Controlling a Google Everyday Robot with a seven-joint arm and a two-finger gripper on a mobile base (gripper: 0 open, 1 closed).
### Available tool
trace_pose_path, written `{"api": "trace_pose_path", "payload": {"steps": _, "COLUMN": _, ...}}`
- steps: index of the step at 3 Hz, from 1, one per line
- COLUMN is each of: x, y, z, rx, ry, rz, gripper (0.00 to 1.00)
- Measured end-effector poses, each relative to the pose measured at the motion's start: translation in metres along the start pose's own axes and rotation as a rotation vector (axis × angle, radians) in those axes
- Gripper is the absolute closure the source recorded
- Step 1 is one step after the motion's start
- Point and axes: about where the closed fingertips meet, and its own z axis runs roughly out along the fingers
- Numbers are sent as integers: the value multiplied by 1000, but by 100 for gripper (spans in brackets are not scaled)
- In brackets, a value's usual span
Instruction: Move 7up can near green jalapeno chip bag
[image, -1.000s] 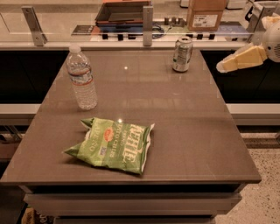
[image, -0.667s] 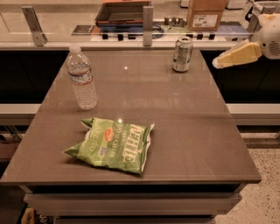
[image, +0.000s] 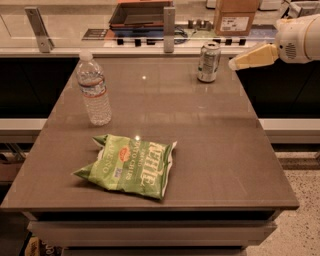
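The 7up can (image: 208, 62) stands upright near the far right corner of the grey table (image: 210, 145). The green jalapeno chip bag (image: 131, 165) lies flat near the table's front, left of centre, far from the can. My gripper (image: 235, 64) comes in from the right edge of the camera view, its tan fingers (image: 252, 56) pointing left at the can. Its tip is just right of the can, at about can height, apart from it.
A clear plastic water bottle (image: 93, 89) stands at the table's far left. Behind the table runs a counter with a dark tray (image: 140, 14), a cardboard box (image: 236, 17) and metal posts (image: 169, 30). Speckled floor shows at the lower right.
My gripper has moved left and a little up, from well right of the table edge to close beside the can. The can, bag and bottle have not moved.
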Motion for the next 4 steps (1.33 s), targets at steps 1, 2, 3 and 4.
{"api": "trace_pose_path", "payload": {"steps": 1, "x": 2, "y": -2, "z": 30, "rx": -35, "ry": -39, "rz": 54, "gripper": 0}}
{"api": "trace_pose_path", "payload": {"steps": 2, "x": 6, "y": -2, "z": 57, "rx": -73, "ry": -95, "rz": 109, "gripper": 0}}
{"api": "trace_pose_path", "payload": {"steps": 3, "x": 6, "y": 5, "z": 86, "rx": -121, "ry": -162, "rz": 154, "gripper": 0}}
{"api": "trace_pose_path", "payload": {"steps": 4, "x": 3, "y": 12, "z": 110, "rx": -160, "ry": -224, "rz": 189, "gripper": 0}}
